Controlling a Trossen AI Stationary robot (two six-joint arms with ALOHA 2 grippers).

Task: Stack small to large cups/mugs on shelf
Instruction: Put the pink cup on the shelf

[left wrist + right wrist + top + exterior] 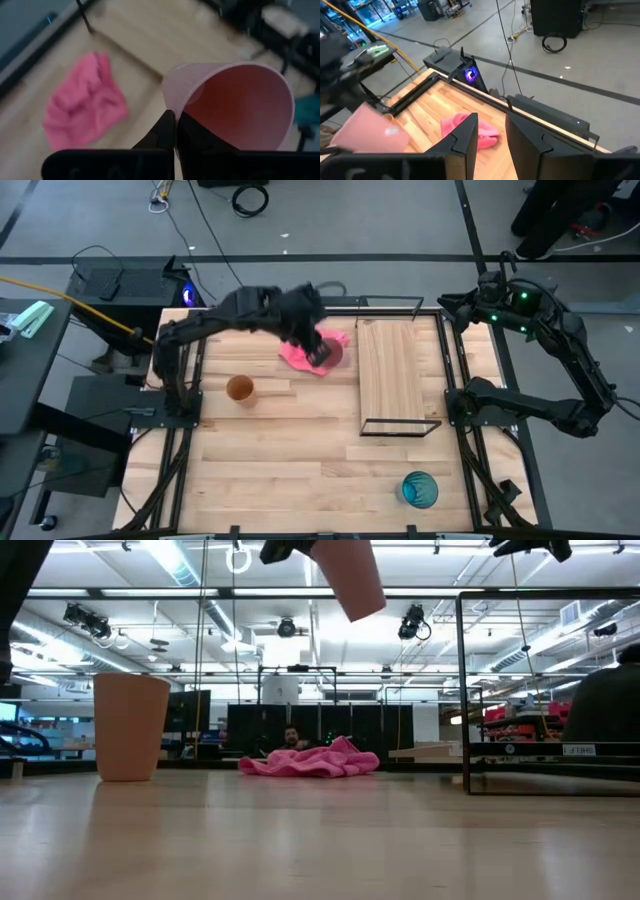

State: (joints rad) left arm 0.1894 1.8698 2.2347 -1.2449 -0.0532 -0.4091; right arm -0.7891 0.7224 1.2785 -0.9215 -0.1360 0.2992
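My left gripper is shut on the pink cup, held high over the pink cloth at the table's far middle. In the low view the cup hangs tilted, well above the table. The orange-brown cup stands upright on the table at the left. The teal-blue cup stands near the front right. The light-wood shelf with its black wire frame lies right of the cloth. My right gripper is open and empty above the table's far right corner. My left gripper holds the pink cup by its wall at the rim, one finger outside and one finger inside the cup. The cup is lifted clear and tilted, its mouth toward the wrist camera.
The pink cloth lies crumpled on the table beneath the held cup. The shelf's black wire frame rises at the shelf's ends. Bare tabletop lies toward the near edge.
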